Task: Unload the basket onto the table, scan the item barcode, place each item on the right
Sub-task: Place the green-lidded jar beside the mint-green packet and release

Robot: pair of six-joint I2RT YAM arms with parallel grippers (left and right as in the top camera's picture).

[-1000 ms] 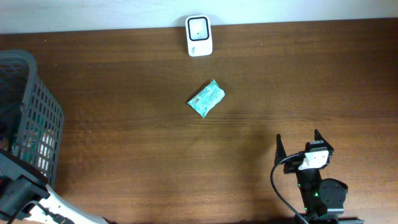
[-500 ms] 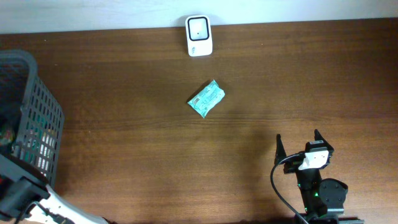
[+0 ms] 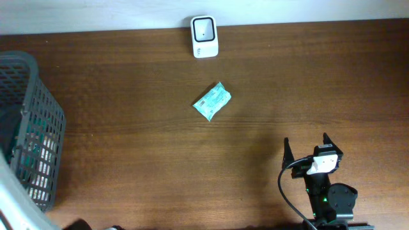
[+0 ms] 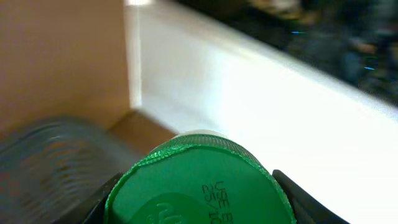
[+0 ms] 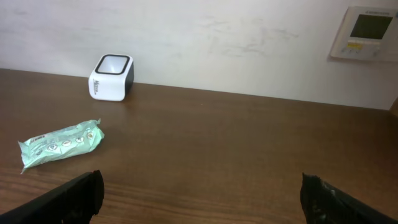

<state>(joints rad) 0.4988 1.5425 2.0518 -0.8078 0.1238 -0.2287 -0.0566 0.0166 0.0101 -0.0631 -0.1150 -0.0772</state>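
My left gripper (image 4: 199, 202) is shut on a round item with a ribbed green lid (image 4: 193, 180) that fills the bottom of the left wrist view; printed date text shows on it, no barcode. The white scanner (image 3: 204, 36) stands at the table's far edge and also shows in the right wrist view, the scanner (image 5: 112, 77) at left. A teal packet (image 3: 212, 102) lies mid-table, well below the scanner. My right gripper (image 3: 307, 148) rests open near the front right, nothing between its fingers.
A grey mesh basket (image 3: 38, 115) holding several items stands at the left edge. Only a white part of the left arm (image 3: 11, 198) shows in the overhead view, at the bottom left corner. A wall panel (image 5: 367, 31) hangs behind the table.
The left arm has shifted at the bottom left corner beside the basket, its dark gripper leaving the overhead view. The right arm and the packet have not moved.
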